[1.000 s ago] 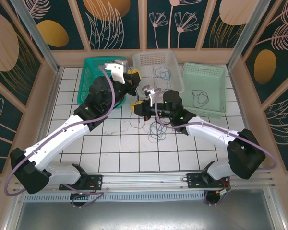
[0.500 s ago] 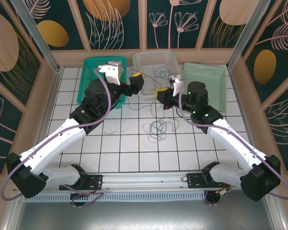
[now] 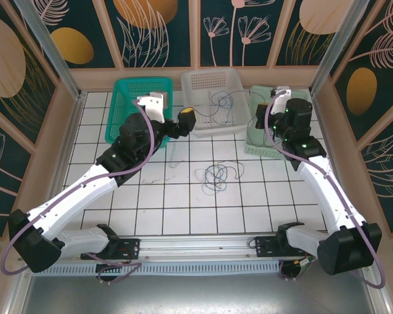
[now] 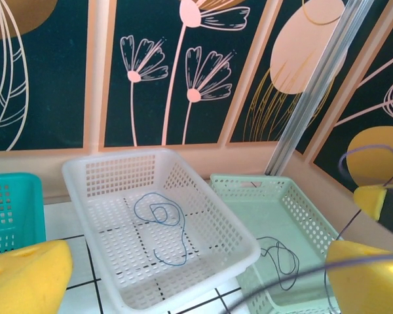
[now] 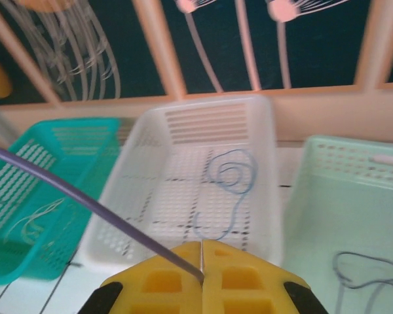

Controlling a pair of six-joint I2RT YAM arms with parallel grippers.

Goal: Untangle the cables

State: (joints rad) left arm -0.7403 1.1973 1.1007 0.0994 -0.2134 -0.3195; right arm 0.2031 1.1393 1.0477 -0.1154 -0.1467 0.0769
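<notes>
A tangle of thin blue and dark cables (image 3: 216, 175) lies on the white tiles mid-table. My right gripper (image 3: 257, 121) hangs at the left rim of the mint basket (image 3: 295, 91). Its yellow jaws (image 5: 202, 243) are shut on a thin dark cable (image 5: 118, 220) that runs off to the upper left. That cable (image 4: 279, 288) also crosses the left wrist view low down. My left gripper (image 3: 188, 121) is open at the white basket's front-left corner, its yellow fingers (image 4: 26, 278) wide apart, pinching nothing.
The white basket (image 3: 213, 73) holds a blue cable (image 4: 160, 219). A black cable (image 4: 281, 258) lies in the mint basket. The teal basket (image 3: 141, 85) at the back left holds a pale wire (image 5: 33, 226). Wooden walls and metal posts ring the table.
My right gripper has swung from the tangle at mid-table back and to the right, to the mint basket, carrying the dark cable. The left gripper has shifted slightly nearer.
</notes>
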